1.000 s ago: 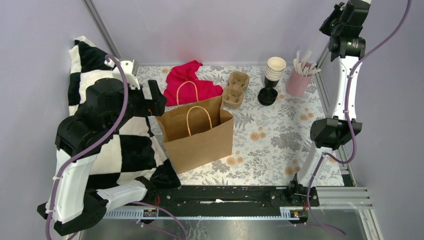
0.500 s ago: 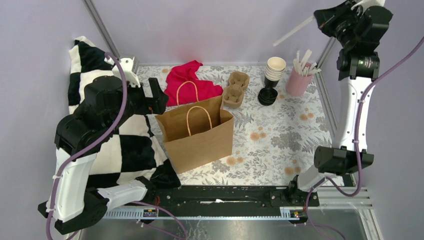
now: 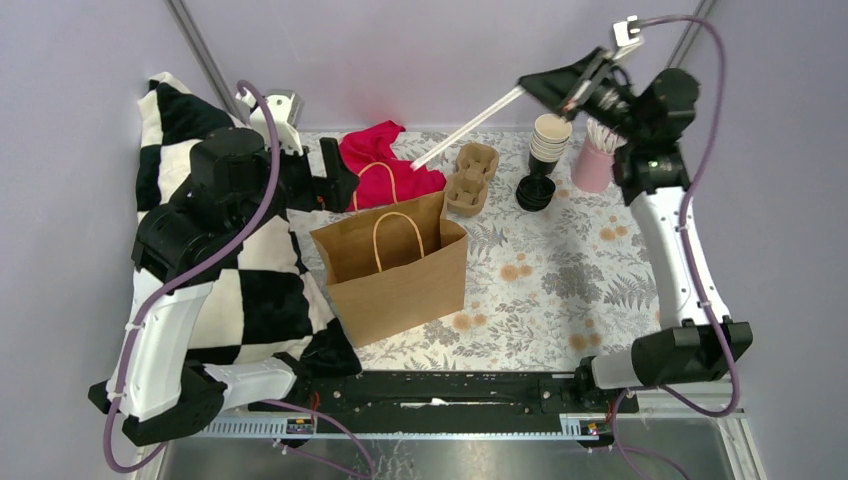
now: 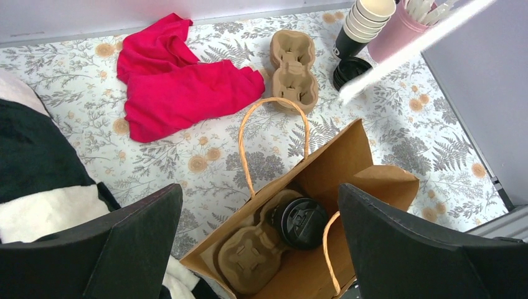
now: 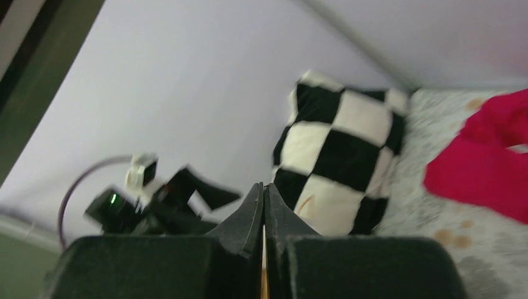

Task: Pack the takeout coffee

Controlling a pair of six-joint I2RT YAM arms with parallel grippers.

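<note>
Above the table (image 3: 560, 270), the right hand (image 3: 527, 86) pinches a white stick (image 3: 470, 125).

Two robot arms (image 3: 160, 340): white shells w/ black joints, purple cables (image 3: 720, 70) alongside; left gripper (image 4: 258, 193) has broad black wedge fingers (image 4: 124, 249).

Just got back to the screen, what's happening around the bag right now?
The right tool is shut on a white stick, holding it in the air with its free end slanting down toward the paper bag. The left tool hangs open above the bag. Inside, the lidded coffee cup already sits in a cardboard carrier.
</note>
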